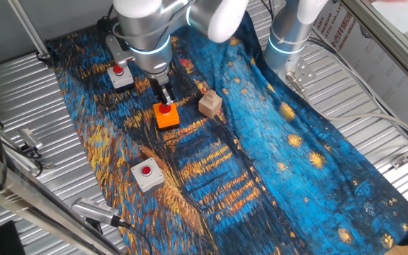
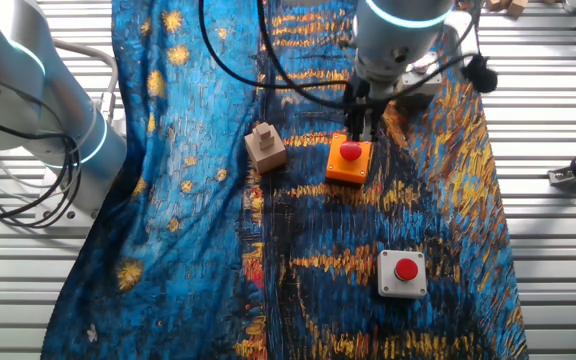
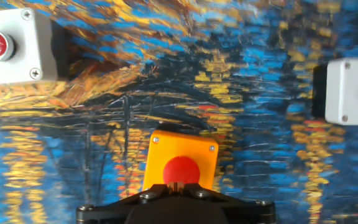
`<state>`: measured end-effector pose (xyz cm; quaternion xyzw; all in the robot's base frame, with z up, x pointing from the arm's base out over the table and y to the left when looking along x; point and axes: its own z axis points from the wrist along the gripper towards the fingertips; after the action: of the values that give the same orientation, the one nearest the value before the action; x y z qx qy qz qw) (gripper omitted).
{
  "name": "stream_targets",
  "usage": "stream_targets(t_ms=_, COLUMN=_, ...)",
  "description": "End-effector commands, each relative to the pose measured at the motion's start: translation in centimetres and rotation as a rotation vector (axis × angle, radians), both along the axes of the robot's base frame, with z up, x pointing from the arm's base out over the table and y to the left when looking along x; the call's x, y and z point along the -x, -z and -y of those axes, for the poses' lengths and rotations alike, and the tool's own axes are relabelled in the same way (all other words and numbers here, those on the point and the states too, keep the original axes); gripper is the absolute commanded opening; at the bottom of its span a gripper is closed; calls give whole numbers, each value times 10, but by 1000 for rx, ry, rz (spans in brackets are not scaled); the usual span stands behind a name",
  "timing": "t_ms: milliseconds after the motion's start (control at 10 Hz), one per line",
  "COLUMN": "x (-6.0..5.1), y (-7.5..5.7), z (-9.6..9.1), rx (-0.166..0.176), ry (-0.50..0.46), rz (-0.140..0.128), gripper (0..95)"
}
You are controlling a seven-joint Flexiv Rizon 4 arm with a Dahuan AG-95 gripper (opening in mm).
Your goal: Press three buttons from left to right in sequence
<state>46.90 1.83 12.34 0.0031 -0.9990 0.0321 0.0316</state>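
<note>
The tool points down over the orange button box, its tip at the round red push-button on top of that box. In the hand view the red cap sits right against the dark tool body at the lower edge, so the tip seems to be touching it, though the view is too close to be sure. The fingertips are closed together.

The orange box lies on a blue and gold painted cloth spread over the ribbed metal worktop. Taking the orange box as the landmark: in the one fixed view a grey button box with a red cap stands beyond it toward the upper left, partly under the arm, and a second grey button box lies well apart toward the lower left edge of the cloth. In the hand view these two grey boxes flank the orange one, left and right. A plain tan wooden block rests near the orange box, to its right in the one fixed view.
</note>
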Motion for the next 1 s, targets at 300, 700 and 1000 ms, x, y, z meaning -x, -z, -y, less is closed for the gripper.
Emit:
stream_targets(t_ms=300, x=0, y=0, z=1, rx=1, ry=5, rz=7, gripper=0)
stream_targets(t_ms=700, x=0, y=0, z=1, rx=-6, ry=-6, rz=2, gripper=0)
stream_targets(t_ms=1000, x=0, y=0, z=1, rx=-10, ry=-134, rz=5, gripper=0)
